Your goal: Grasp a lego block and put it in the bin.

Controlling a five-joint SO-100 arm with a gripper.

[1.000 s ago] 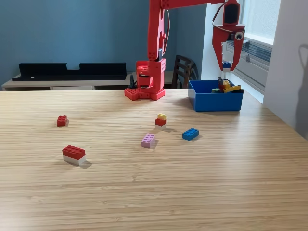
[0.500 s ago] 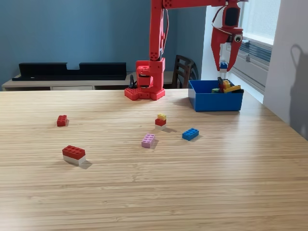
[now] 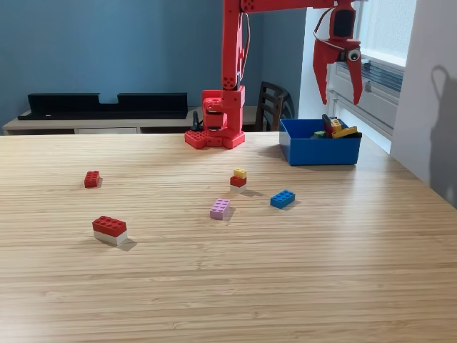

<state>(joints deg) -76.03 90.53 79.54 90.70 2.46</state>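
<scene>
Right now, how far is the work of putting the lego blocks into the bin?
Done: several blocks already lie in the blue bin.

In hand: nothing; the gripper hangs open and empty above the bin.

Left: five pieces on the table: a small red block, a red-and-white block, a pink block, a yellow-on-red stack and a blue block.

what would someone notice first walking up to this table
The tall red arm at the far edge of the wooden table, its open pincer hanging empty above the blue bin at the exterior view's right, which already holds several blocks. Next, the loose blocks scattered on the table: a red-and-white one nearest the camera at left, and a pink one and a blue one near the middle.
</scene>
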